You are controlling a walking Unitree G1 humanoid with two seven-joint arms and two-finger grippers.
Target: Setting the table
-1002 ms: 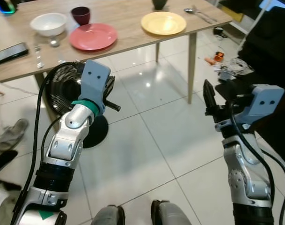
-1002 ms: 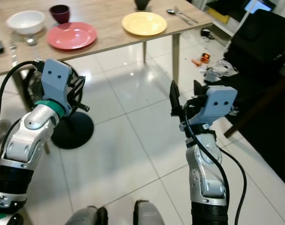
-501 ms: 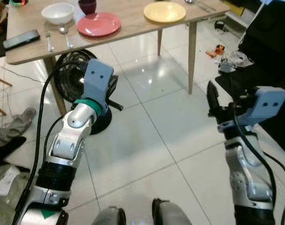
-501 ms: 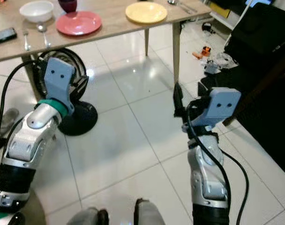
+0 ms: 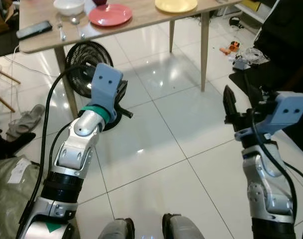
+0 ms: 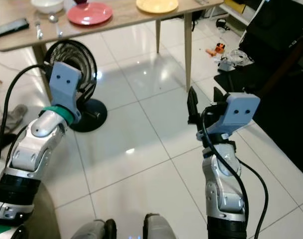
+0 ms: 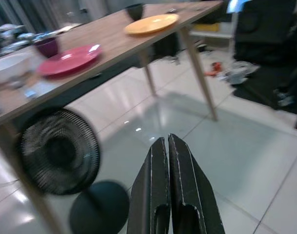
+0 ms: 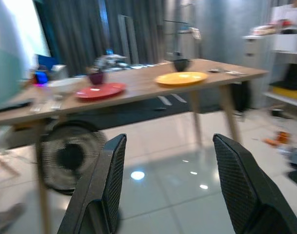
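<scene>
Worktop [image 5: 141, 22]: a long wooden one on slim legs, standing on the white tiled floor [image 5: 156, 149], well ahead of the robot.
Red plate [image 5: 110, 14]: flat on the worktop, near its middle.
Yellow plate [image 5: 175, 5]: on the worktop to the right of the red plate, apart from it.
White bowl [image 5: 68, 6]: on the worktop just left of the red plate.
Dark cup [image 7: 47, 47]: on the worktop behind the red plate, close beside the white bowl.
Cutlery [image 5: 60, 28]: what look like a fork and a spoon [image 5: 81, 29] lie on the worktop in front of the white bowl; the blur makes this hard to confirm.
Phone [image 5: 34, 29]: a dark slab near the left end of the worktop.
Fan [image 5: 90, 57]: a black one on a round base, on the floor under the worktop's near edge.
Left gripper [image 7: 168, 161]: held up in the air short of the worktop and the fan; its jaws are pressed together with nothing between them.
Right gripper [image 8: 175, 180]: raised over the floor in front of the worktop, well apart from it; its jaws stand wide apart and empty.
Slipper [image 5: 23, 122]: a grey one on the floor left of the fan.
Clutter [image 5: 243, 55]: small items and cables on the floor beyond the worktop's right leg.
</scene>
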